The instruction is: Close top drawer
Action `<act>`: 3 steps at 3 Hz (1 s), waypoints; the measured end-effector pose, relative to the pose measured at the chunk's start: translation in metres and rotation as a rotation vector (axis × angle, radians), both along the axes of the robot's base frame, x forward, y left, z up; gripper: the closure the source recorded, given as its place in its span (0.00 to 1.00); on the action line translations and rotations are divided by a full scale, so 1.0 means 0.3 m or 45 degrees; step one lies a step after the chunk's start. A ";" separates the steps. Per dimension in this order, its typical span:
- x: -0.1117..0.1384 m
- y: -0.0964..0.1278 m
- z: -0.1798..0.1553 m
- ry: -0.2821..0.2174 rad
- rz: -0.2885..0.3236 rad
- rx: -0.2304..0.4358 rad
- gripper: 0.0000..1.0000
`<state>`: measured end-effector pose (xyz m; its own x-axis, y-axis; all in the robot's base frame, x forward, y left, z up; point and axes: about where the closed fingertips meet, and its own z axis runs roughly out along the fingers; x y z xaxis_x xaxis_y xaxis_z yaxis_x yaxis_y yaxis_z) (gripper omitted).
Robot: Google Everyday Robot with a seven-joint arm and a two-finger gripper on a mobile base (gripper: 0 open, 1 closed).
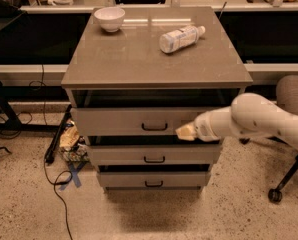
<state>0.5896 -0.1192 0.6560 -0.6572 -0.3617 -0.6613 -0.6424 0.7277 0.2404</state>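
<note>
The top drawer (119,120) of a grey-brown cabinet stands only a little way out, a thin dark gap showing above its flat front panel. Its small dark bar handle (154,127) sits at the centre of the front. My gripper (185,131) comes in from the right on a white arm and its yellowish tip rests against the drawer front, just right of the handle. Two similar drawers (154,156) lie below it.
On the cabinet top (139,59) stand a white bowl (109,18) at the back left and a plastic bottle (181,37) lying on its side. A chair (291,104) with castors is at the right. Cables and a bag (69,139) lie on the floor at the left.
</note>
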 end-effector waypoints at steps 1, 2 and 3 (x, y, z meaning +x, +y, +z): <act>0.159 0.081 0.042 -0.080 0.055 0.046 1.00; 0.225 0.108 0.063 -0.117 0.077 0.069 1.00; 0.215 0.108 0.063 -0.117 0.077 0.069 1.00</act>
